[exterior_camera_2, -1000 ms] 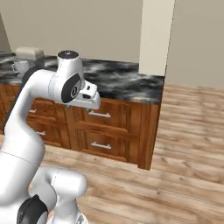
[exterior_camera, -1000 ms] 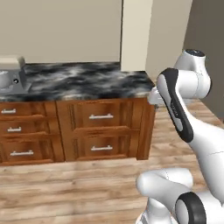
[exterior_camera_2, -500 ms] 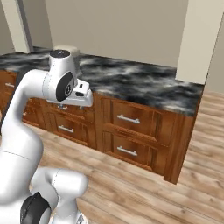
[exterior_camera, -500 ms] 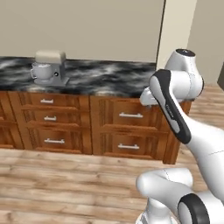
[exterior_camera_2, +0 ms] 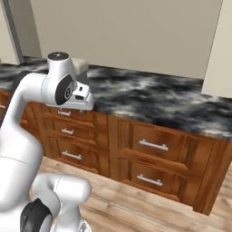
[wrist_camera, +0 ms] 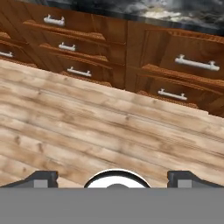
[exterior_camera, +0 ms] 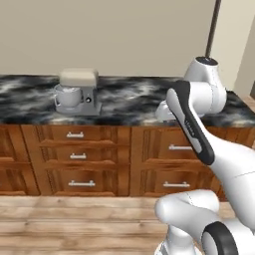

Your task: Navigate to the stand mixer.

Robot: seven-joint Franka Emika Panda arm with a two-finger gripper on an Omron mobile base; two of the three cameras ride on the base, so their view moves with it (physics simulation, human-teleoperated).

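The stand mixer (exterior_camera: 77, 92), with a cream head, a white bowl and a grey base, stands on the black marble counter (exterior_camera: 129, 102) left of centre in the left base view. In the right base view just its cream head (exterior_camera_2: 81, 66) peeks out behind my arm. My gripper (wrist_camera: 113, 178) is open, with nothing between its fingertips (wrist_camera: 42, 177), and it looks down at the wooden floor (wrist_camera: 100, 131) in front of the cabinets. The hand (exterior_camera_2: 83, 97) hangs in front of the counter edge, well to the right of the mixer.
Brown wooden drawers with silver handles (exterior_camera: 79, 155) run under the counter. A beige wall stands behind it, and a pillar (exterior_camera_2: 219, 50) rises at the right end. Light plank floor (exterior_camera: 74, 224) lies between my base and the cabinets.
The whole picture has shifted, so the camera has moved with the base. The mixer sits nearer the middle of the left base view and looks larger. The arm keeps its pose.
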